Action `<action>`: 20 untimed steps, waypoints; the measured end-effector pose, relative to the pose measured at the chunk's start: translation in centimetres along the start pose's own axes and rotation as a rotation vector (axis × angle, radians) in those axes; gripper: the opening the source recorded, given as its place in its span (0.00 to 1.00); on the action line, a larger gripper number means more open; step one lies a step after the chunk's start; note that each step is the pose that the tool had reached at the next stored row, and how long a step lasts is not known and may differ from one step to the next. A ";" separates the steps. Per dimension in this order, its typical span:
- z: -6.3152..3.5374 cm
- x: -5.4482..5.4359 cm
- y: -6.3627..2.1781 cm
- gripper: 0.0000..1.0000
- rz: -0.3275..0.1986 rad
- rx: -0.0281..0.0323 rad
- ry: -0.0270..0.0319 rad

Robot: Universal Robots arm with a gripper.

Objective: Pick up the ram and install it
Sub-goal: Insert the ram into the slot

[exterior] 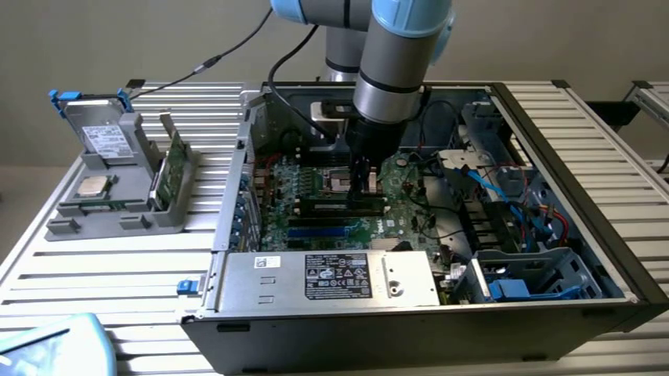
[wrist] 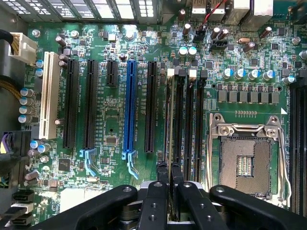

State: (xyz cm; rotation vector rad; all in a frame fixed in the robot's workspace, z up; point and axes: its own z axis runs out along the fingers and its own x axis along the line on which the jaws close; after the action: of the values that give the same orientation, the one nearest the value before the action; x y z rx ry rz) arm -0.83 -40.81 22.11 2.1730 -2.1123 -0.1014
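While pincer (wrist: 169, 167), nearly closed, clamps ram (wrist: 168, 115) edge-on over black slots (wrist: 178, 120): insertion step, apparently; needs square alignment, even press.

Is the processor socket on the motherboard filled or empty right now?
Empty: the processor socket shows bare contacts inside its metal frame, no chip seated.

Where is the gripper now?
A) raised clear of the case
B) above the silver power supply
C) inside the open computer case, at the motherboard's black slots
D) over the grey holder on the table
C: the gripper, shut on the ram, reaches down into the open case, its tips at the black slots beside the processor socket.
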 end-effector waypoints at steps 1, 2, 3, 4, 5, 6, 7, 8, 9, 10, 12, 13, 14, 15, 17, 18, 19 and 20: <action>0.00 0.0 0.00 0.14 0.000 0.0000 -0.0001; 0.00 0.0 0.00 0.14 0.000 0.0001 -0.0001; 0.00 0.0 0.00 0.14 0.000 0.0001 -0.0001; 0.00 0.0 0.00 0.14 0.000 0.0001 -0.0001; 0.00 0.0 0.00 0.14 0.000 0.0000 -0.0001; 0.00 0.0 0.00 0.14 0.000 0.0000 0.0000; 0.00 0.0 0.00 0.14 0.000 0.0000 0.0000; 0.00 0.0 0.00 0.14 0.000 0.0000 -0.0001; 0.00 0.0 0.00 0.14 0.000 0.0000 -0.0001; 0.00 0.0 0.00 0.14 0.000 0.0002 -0.0001; 0.00 0.0 0.00 0.22 0.000 0.0000 -0.0001; 0.00 0.0 0.00 0.28 0.000 0.0000 -0.0001; 0.00 0.0 0.00 0.28 0.000 0.0000 -0.0001; 0.00 0.0 0.00 0.34 0.000 0.0000 -0.0001; 0.00 0.0 0.00 0.40 0.000 0.0001 -0.0001; 0.00 0.0 0.00 0.40 0.000 0.0001 -0.0001; -0.01 0.0 0.00 0.46 0.000 0.0000 0.0001; -0.06 0.0 0.03 0.46 0.000 0.0000 0.0000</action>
State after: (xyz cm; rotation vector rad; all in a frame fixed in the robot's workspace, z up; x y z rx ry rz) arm -0.86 -40.78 22.17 2.1730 -2.1124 -0.1014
